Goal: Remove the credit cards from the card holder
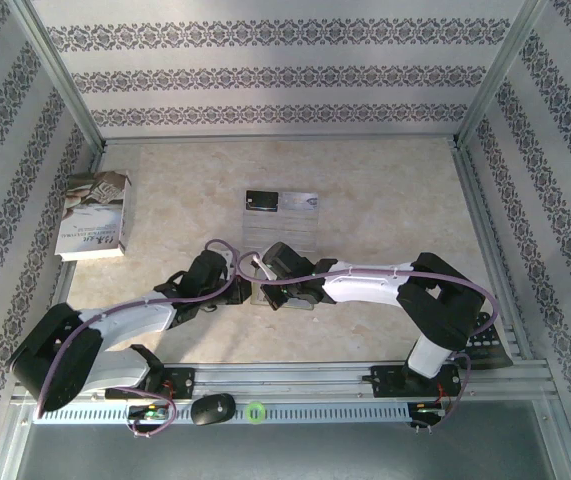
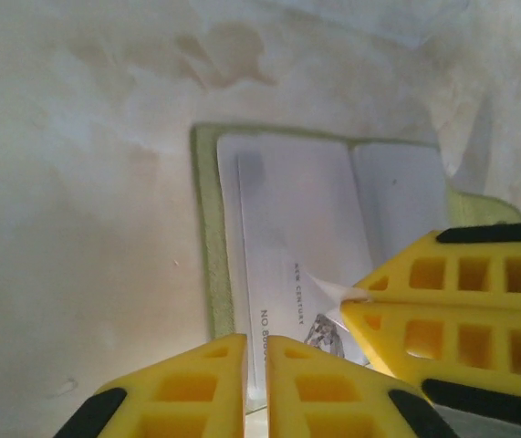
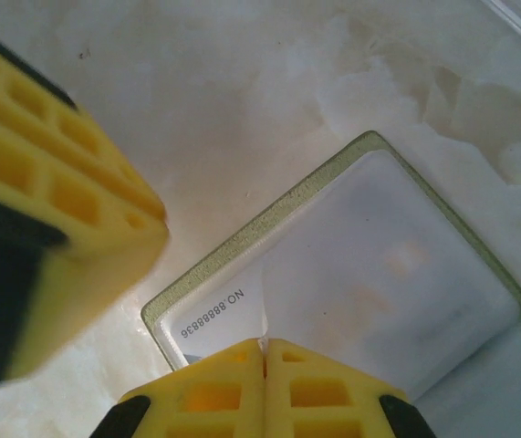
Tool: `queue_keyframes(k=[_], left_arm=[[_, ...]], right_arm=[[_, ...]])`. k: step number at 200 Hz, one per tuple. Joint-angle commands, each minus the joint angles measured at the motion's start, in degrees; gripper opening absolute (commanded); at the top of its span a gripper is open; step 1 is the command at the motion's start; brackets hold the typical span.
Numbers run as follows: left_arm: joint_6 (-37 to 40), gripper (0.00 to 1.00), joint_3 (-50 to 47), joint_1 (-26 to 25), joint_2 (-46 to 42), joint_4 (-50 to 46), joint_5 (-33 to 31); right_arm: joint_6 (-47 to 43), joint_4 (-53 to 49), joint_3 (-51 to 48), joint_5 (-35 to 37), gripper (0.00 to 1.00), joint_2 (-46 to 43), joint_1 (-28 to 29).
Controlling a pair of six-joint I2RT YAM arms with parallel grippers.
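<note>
The card holder lies open on the table between both arms, with a white printed card in its pocket. The right gripper is pressed together on the pocket's clear film over that card, a thin nip right at the edge. The left gripper is all but closed at the holder's near rim; I can't tell whether it has any of the holder pinched. If not, a pull could drag the whole holder along. The film may also slip free or crease. The fingers crowd close, so a bump is possible. A black card and a silvery card lie far off on a clear sheet.
</note>
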Motion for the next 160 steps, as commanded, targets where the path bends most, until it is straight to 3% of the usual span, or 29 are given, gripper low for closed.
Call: queue_keyframes(k=[1, 47, 71, 160], left_arm=[[-0.41, 0.1, 1.71, -1.19, 3.81, 6.01, -0.3], [-1.63, 0.07, 1.58, -1.93, 6.35, 8.02, 0.1], [-0.84, 0.11, 1.75, -2.76, 5.46, 6.94, -0.18], [-1.75, 0.12, 3.25, -4.18, 10.12, 7.83, 2.74]], right_arm=[[1.45, 4.26, -1.34, -1.72, 0.0, -1.58, -0.14], [1.82, 5.29, -2.72, -0.83, 0.0, -2.33, -0.22], [2.12, 5.87, -3.43, -0.48, 0.0, -2.64, -0.22], [3.31, 7.88, -4.52, -0.39, 0.0, -2.11, -0.22]])
